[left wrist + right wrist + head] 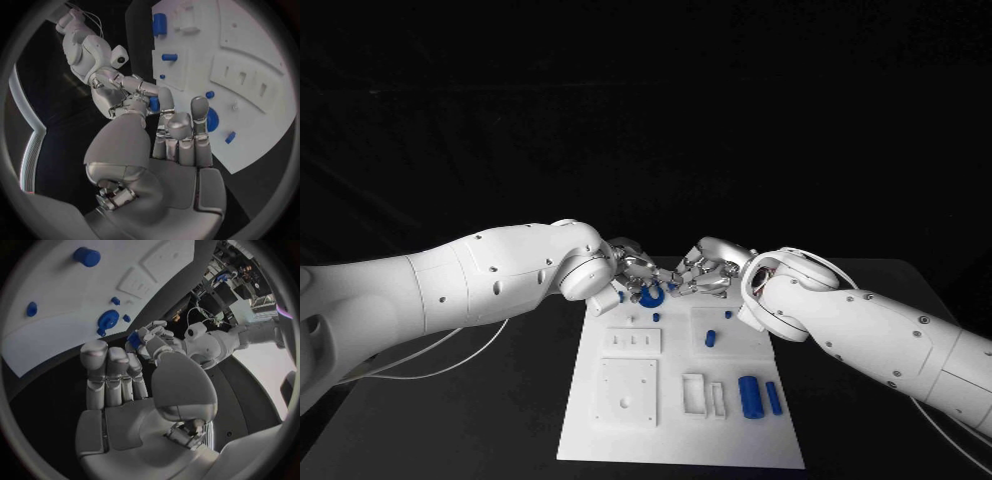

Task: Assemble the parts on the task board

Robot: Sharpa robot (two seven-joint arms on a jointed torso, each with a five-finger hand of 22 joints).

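Both my hands meet over the 12 o'clock end of the white task board [682,440], which lies lengthwise on the black table [473,420]. My left hand [632,268] comes in from 9 o'clock and my right hand [707,272] from 3 o'clock, their fingertips almost touching above the board's far edge.

A small blue part [154,103] sits between the fingertips of the 2 hands. In the left wrist view my right hand's fingers curl around it, and in the right wrist view my left hand's fingers curl at it in turn. I cannot tell which hand actually grips it, or whether both do. The long fingers of each hand are bent and close together in its own wrist view, with the thumb raised beside them.

Just under the hands, at the board's 12 o'clock end, a round blue part [651,296] rests on the plate. 2 blue cylinders [750,395] lie side by side toward 4 o'clock from the board's middle, well apart from both hands
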